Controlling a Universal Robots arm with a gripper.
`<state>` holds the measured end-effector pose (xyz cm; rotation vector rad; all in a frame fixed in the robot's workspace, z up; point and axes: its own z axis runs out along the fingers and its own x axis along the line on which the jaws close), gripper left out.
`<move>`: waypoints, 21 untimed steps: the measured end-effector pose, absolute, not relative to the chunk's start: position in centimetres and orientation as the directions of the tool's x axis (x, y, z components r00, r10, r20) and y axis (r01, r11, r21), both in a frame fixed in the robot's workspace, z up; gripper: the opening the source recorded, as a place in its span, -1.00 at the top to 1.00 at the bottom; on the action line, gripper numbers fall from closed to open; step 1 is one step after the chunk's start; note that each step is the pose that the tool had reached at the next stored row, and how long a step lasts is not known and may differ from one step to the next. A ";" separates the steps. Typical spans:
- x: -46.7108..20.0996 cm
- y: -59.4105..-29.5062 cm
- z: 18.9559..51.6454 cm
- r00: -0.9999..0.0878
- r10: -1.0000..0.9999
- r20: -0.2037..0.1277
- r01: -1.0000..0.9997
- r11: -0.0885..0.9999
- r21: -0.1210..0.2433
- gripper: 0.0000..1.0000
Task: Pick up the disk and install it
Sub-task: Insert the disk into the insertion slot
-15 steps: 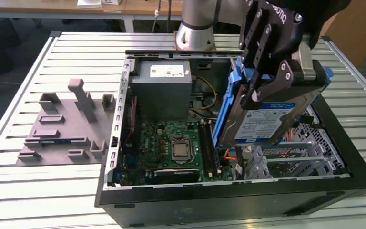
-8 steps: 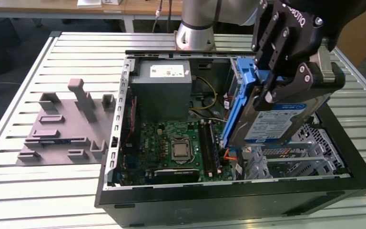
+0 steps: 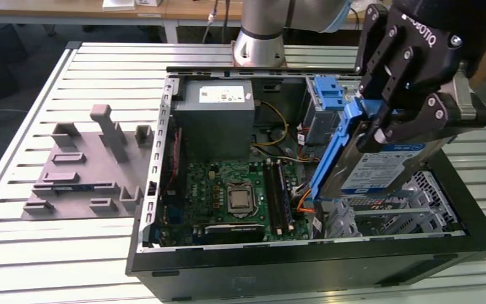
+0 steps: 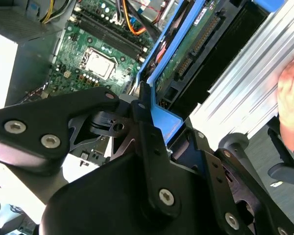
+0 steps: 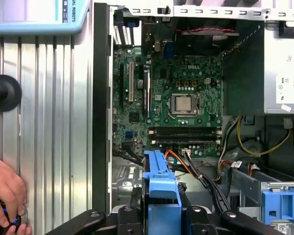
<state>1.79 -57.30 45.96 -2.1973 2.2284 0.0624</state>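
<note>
Scene: an open computer case (image 3: 311,269) lies on a slatted metal worktop (image 3: 23,253), its side panel off and its interior facing up.
End effector: the end effector (image 3: 399,123) is closed on the upper end of the disk (image 3: 384,170), fingers pressed against the blue frame.
Disk position: lifted over the case's corner at the exterior view's right, above the grey metal cage (image 3: 424,206); whether its lower end touches the cage cannot be told.
Long axis: steep, close to upright, with the top leaning toward the exterior view's right.
Facing: the label side is turned toward the exterior camera, and one blue-framed long edge toward the motherboard (image 3: 226,190).
Open room: free space above the motherboard; orange cables (image 3: 304,201) and the case's rim crowd the lower end of the disk.
Left of the case: a grey moulded fixture (image 3: 83,171), well apart.
Second wrist view: the green circuit-board underside of the disk (image 4: 196,44) and its connector row.
First wrist view: the power supply (image 5: 284,78) and a person's hand (image 5: 5,191) on the worktop beside the case's outer wall.
</note>
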 end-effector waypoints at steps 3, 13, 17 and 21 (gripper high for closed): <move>2.5 -57.5 45.8 -0.014 -0.999 -0.036 -1.000 0.014 0.020 0.27; 4.5 -57.5 45.5 -0.014 -0.999 -0.036 -1.000 0.014 0.020 0.27; 5.1 -57.5 45.4 -0.014 -0.999 -0.036 -1.000 0.014 0.020 0.27; 5.7 -57.5 45.3 -0.014 -0.999 -0.036 -1.000 0.014 0.020 0.27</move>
